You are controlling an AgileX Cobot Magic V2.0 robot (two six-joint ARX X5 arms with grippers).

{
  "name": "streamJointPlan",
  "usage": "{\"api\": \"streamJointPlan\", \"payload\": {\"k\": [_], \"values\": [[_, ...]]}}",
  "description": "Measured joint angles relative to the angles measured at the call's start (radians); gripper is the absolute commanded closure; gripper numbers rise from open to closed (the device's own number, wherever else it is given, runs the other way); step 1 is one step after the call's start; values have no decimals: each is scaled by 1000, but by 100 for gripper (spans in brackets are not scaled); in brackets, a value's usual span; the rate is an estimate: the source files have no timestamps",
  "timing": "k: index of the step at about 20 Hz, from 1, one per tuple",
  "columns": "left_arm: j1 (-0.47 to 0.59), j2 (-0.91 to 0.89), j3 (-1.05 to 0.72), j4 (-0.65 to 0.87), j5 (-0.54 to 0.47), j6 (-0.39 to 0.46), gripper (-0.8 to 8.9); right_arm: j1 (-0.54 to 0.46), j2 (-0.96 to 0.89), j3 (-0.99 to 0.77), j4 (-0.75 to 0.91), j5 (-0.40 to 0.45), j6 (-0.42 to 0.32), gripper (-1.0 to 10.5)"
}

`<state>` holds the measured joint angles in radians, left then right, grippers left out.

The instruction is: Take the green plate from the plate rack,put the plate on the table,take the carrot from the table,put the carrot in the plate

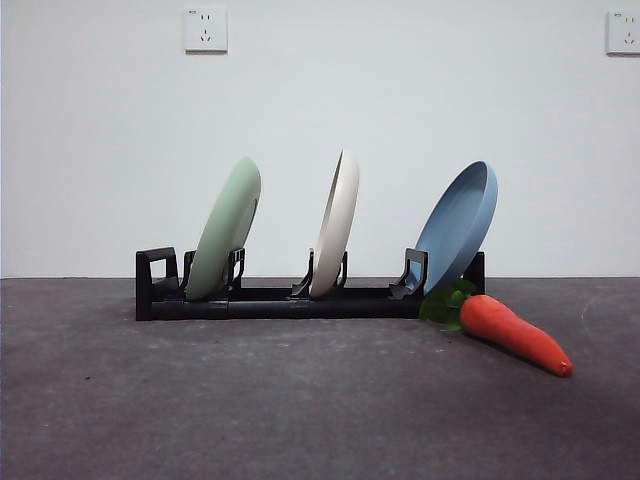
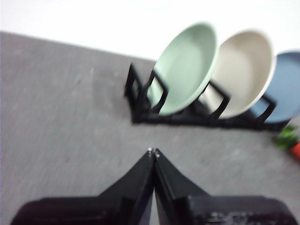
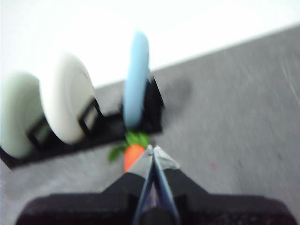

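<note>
A long, low black plate rack [image 1: 290, 297] with upright slotted brackets is seen standing on the dark grey, matte, mottled worktop [image 1: 300, 410], in front of a white wall [image 1: 300, 130] carrying two white sockets [image 1: 205, 29]. Three plates are held on edge in the rack, all leaning the same way. The pale mint-green round plate [image 1: 224, 240] with a raised rim is seated in the slot at one end, a cream-white round plate [image 1: 335, 224] is held in the middle slot, and a blue round plate [image 1: 456, 228] is propped at the other end. The orange-red tapered toy carrot [image 1: 512, 333] is found lying on the worktop just beside the blue-plate end of the rack, its green leaves [image 1: 446, 303] close to the rack and its pointed tip turned away from it.

In the front view neither arm is seen. In the left wrist view the left pincer [image 2: 153, 152] is shown with its black jaws pressed together, nothing between them, above bare worktop and apart from the rack, the green plate being the nearest. In the blurred right wrist view the right pincer [image 3: 153, 149] is likewise shown closed and unloaded, with the carrot near its tips; contact cannot be judged.
</note>
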<state>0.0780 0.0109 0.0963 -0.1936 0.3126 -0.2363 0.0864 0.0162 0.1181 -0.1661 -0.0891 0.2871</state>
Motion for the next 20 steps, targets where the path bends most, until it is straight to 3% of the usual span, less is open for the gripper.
{"api": "streamJointPlan", "payload": {"k": [6,10,17,20], "values": [[0,61,148,-77,18,-20,820,0,104,138,-48,-93,10,958],[0,142,269,-151,84,-19,820,0,217,280,-163,-119,-3,958],[0,298,483,-301,218,38,820,0,437,567,-424,-246,-140,957],[0,357,561,-392,297,88,820,0,534,682,-575,-253,-227,957]]}}
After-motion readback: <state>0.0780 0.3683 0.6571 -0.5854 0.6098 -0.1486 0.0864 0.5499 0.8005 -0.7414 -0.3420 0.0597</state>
